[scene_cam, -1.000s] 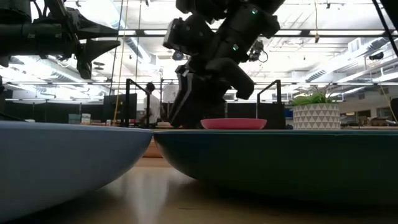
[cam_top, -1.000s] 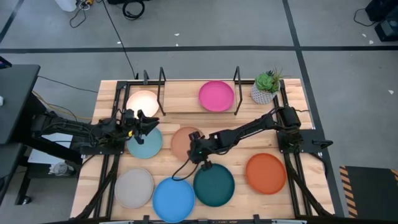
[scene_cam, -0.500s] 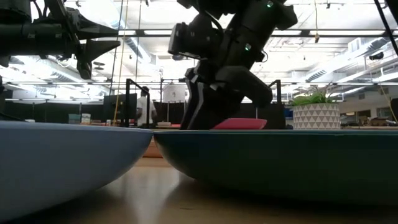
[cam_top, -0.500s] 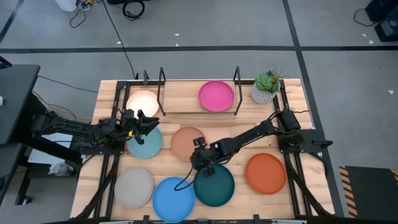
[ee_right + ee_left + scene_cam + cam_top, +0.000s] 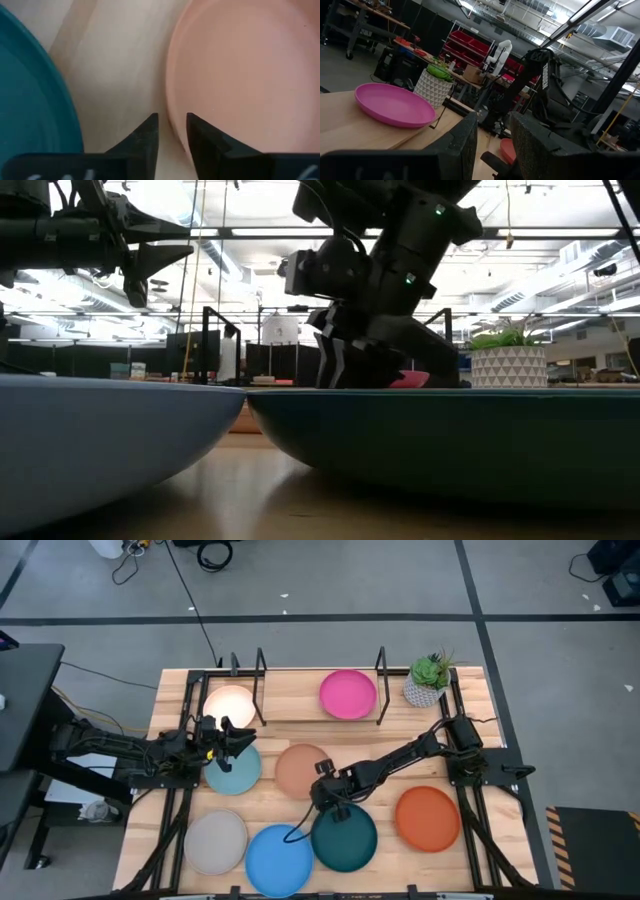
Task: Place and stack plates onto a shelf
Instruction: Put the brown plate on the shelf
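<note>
- Nearest the table's front edge lie the grey-beige plate (image 5: 215,842), bright blue plate (image 5: 278,860), teal plate (image 5: 345,838) and orange plate (image 5: 427,818).
- The right gripper (image 5: 322,795) sits low at the rim of the peach plate (image 5: 301,768), fingers (image 5: 145,134) parted astride it.
- The left gripper (image 5: 243,737) hovers over the pale blue plate (image 5: 233,770), fingers spread, empty.
- On the shelf (image 5: 290,703) rests the magenta plate; the cream plate (image 5: 229,703) lies on the table left of it.

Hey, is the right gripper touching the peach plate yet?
Cannot tell. In the right wrist view the right gripper brackets the peach plate at its rim, fingers slightly open, but neither contact nor gap shows plainly.
</note>
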Controlling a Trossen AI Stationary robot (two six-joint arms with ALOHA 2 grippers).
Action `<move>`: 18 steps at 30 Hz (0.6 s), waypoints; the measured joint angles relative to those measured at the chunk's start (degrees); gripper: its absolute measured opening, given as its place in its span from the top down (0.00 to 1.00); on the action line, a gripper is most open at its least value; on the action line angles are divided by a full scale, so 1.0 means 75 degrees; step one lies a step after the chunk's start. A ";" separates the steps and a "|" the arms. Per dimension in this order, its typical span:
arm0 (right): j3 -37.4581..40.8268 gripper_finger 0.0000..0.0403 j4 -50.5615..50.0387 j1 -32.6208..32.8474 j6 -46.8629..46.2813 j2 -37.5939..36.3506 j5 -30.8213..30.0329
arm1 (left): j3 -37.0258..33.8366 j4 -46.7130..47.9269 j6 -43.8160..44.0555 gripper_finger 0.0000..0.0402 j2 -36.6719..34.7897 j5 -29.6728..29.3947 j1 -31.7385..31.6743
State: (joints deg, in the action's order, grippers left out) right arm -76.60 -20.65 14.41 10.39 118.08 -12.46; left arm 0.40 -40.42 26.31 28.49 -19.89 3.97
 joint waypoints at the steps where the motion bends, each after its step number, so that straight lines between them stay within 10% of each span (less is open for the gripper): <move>1: 0.0000 0.79 -0.0008 0.0003 0.0014 0.0000 0.0008 | 0.0000 0.0000 0.0002 0.69 0.0000 0.0001 0.0002; 9: 0.0000 0.97 -0.0233 -0.0025 0.0103 -0.0125 0.0023 | 0.0000 0.0002 0.0002 0.69 0.0000 0.0000 0.0002; 18: -0.0297 0.94 -0.0958 0.0066 0.0474 -0.1097 -0.0399 | 0.0000 0.0000 -0.0001 0.69 0.0000 0.0001 0.0002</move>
State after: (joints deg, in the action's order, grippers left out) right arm -78.82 -27.84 14.91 13.95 109.85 -15.46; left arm 0.40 -40.42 26.31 28.49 -19.88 3.99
